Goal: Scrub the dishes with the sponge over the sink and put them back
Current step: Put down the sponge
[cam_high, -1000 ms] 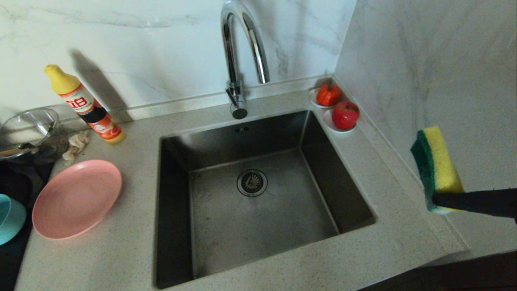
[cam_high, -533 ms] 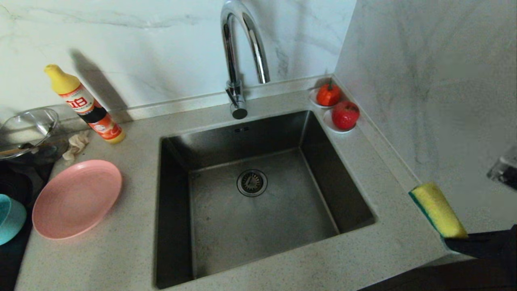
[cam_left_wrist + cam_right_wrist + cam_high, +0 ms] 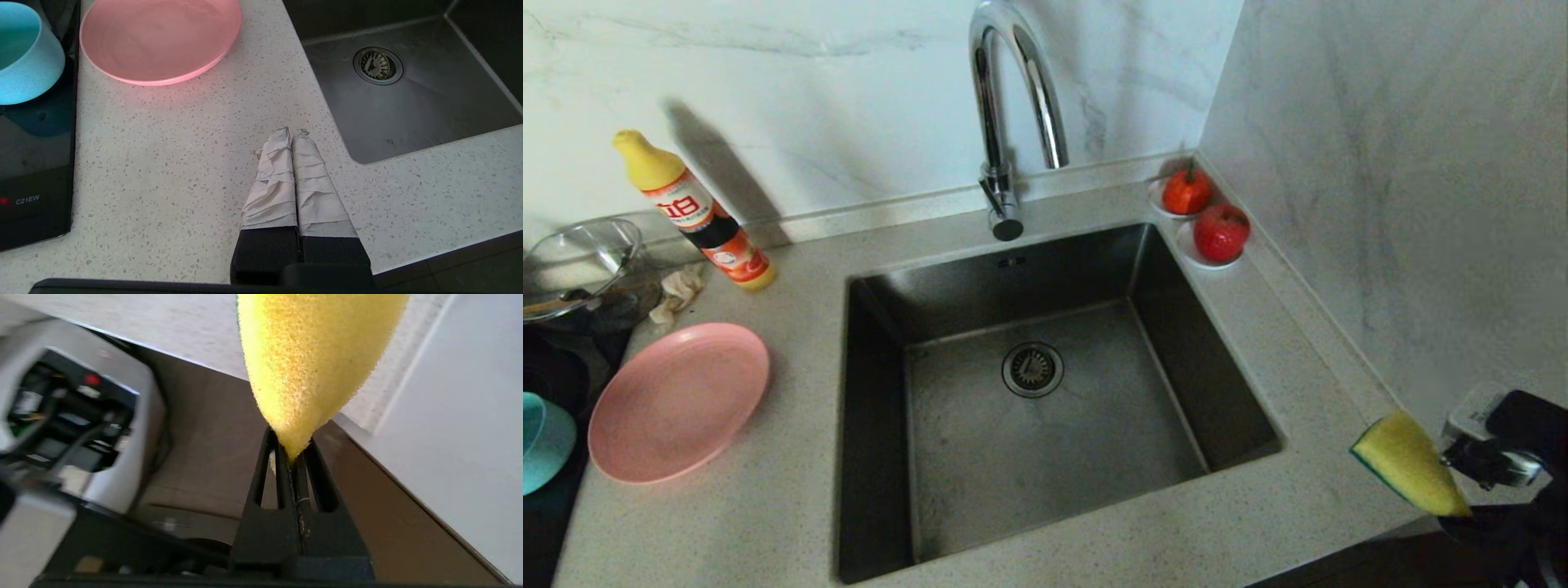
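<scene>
Teal bowl (image 3: 543, 441) at far left edge, pink plate (image 3: 678, 400) beside it on worktop (image 3: 784, 506); spoon not visible. Left pincer (image 3: 292, 136) pressed together, empty, above worktop near sink (image 3: 1029, 425). Right pincer (image 3: 1450, 514) clamped on sponge (image 3: 1409, 461), off sink's right rim. Advice: bring sponge over basin, keep clamp firm, fetch plate with left.

Tap (image 3: 1013, 106) over open sink (image 3: 1045, 408) basin.
</scene>
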Robot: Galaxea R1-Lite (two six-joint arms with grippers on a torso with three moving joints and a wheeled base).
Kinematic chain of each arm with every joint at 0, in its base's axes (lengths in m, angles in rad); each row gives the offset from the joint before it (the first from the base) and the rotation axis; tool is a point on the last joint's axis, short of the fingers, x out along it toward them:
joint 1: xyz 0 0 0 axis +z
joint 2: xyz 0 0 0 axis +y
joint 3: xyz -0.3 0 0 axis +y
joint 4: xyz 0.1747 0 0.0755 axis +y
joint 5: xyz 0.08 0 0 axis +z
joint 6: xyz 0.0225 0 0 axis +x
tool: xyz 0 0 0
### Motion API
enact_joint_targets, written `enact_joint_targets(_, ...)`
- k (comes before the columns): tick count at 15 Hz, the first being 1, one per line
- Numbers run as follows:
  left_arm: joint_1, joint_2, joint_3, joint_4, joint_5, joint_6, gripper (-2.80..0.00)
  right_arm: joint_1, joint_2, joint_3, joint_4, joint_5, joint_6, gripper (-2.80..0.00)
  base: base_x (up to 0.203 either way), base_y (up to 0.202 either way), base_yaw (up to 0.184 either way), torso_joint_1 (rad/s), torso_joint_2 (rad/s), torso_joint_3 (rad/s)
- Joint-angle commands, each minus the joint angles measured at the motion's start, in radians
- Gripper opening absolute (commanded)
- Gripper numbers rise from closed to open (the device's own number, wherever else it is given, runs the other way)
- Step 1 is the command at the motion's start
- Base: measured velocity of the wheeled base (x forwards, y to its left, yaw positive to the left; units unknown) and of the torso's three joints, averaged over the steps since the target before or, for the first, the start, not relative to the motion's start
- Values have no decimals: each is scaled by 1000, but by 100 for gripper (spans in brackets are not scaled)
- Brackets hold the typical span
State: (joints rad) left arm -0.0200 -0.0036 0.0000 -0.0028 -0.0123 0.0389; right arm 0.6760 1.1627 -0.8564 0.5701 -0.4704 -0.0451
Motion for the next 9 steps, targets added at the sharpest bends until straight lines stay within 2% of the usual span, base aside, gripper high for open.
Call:
enact_joint_targets(1, 0, -1, 0, 0, 0, -1, -280, -2, 51, 33, -16, -30, 7, -280, 0, 0, 0, 0, 0, 0)
enact_joint_targets(5, 0, -1, 0, 0, 0, 0, -280, -7, 124, 72, -61, -57, 130, -280, 0, 0, 0, 0, 0, 0)
enact_joint_targets(7, 0, -1, 0, 0, 0, 0, -280, -12, 149, 71, -61, -54, 159, -280, 0, 0, 0, 0, 0, 0)
enact_joint_targets(9, 0, -1, 0, 0, 0, -1, -280, -41, 201, 59, -62, -53, 219, -280, 0, 0, 0, 0, 0, 0)
